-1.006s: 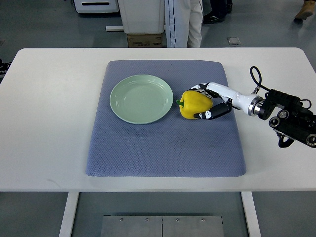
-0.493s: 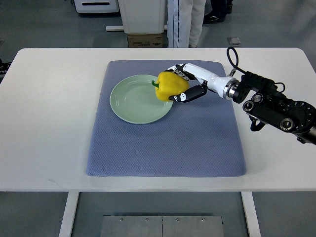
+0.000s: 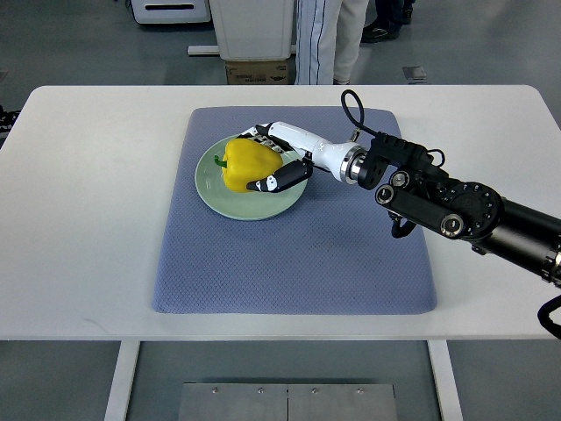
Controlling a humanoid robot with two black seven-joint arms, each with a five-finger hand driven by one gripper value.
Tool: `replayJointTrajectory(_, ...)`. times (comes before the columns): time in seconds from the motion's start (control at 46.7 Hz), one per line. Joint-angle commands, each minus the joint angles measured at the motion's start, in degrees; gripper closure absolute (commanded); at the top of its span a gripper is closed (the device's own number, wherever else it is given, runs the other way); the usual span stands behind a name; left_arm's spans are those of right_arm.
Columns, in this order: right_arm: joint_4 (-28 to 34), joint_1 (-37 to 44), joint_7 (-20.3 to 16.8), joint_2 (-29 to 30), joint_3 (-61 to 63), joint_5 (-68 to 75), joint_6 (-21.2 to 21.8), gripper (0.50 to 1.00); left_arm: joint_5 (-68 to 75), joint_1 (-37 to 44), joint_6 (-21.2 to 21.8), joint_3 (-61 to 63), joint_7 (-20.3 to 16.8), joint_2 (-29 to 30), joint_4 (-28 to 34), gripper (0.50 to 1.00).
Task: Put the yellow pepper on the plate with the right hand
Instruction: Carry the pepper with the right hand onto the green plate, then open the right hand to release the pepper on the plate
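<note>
A yellow pepper [image 3: 245,163] with a green stem pointing left is over the pale green plate [image 3: 215,195], near its middle. My right hand [image 3: 267,160] is shut on the pepper from its right side, white fingers behind it and a black thumb in front. Whether the pepper rests on the plate or hangs just above it I cannot tell. The right arm [image 3: 438,206] reaches in from the right edge across the mat. No left arm shows.
The plate lies on a blue-grey mat [image 3: 289,254] on a white table [image 3: 79,202]. Beyond the far table edge stand a person's legs [image 3: 329,39], a cardboard box [image 3: 257,70] and a white bin [image 3: 250,26].
My right hand has carried the pepper left, from the mat beside the plate's right rim to over the plate's middle. The arm has stretched further in across the mat.
</note>
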Motion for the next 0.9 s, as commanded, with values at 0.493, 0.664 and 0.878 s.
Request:
replayJointTrajectory(0.493, -2.5, -0.4, -0.8, 2.5, -2.9, -0.7, -0.7, 1.000, -0.1, 0.0, -0.1, 0.0, 0.0, 0.0, 0.0, 0.500)
replayJointTrajectory(0.664, -2.6, -0.6, -1.9, 2.5, -4.6, -0.8, -2.9, 1.000, 0.0, 0.0, 0.0, 0.0, 0.0, 0.0, 0.0, 0.500)
replayJointTrajectory(0.878, -3.2, -0.6, -2.0, 2.5, -5.0, -0.8, -3.7, 1.000, -0.1, 0.0, 0.0, 0.0, 0.0, 0.0, 0.1, 0.500)
